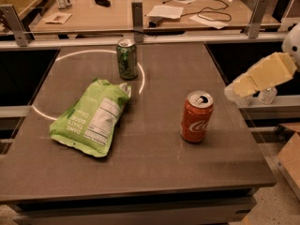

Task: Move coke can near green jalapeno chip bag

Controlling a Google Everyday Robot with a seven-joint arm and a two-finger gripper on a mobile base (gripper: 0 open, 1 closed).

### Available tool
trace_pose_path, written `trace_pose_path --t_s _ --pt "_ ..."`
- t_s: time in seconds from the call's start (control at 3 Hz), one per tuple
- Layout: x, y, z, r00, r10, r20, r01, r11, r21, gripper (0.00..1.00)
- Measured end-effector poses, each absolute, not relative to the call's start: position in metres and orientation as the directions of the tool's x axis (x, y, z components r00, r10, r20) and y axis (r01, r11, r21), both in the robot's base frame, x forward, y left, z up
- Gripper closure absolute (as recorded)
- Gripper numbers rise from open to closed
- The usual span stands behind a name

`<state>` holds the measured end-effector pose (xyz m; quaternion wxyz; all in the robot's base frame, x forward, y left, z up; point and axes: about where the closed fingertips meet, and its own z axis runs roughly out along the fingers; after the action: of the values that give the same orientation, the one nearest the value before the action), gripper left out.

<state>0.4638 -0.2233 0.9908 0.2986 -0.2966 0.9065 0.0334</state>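
Observation:
The coke can (197, 116) stands upright on the right half of the grey table, red-orange with a silver top. The green jalapeno chip bag (91, 117) lies flat on the left half, label side up, well apart from the can. My gripper (234, 93) hangs at the end of the yellowish arm (265, 74), just off the table's right edge. It is to the right of the coke can, a little above its top, and holds nothing that I can see.
A dark green soda can (127, 58) stands upright at the back middle of the table (154, 172), inside a white circle line (44, 114). A railing with metal posts (137, 16) runs behind the table, with a cluttered desk (187, 11) beyond. A small white bottle (267, 95) sits off the right edge.

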Motion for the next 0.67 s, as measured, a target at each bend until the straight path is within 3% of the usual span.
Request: trace_pose_path --t_s 0.67 --pt "0.527 -0.236 0.985 -0.601 -0.389 -0.698 -0.459 0.883 -0.097 0.00"
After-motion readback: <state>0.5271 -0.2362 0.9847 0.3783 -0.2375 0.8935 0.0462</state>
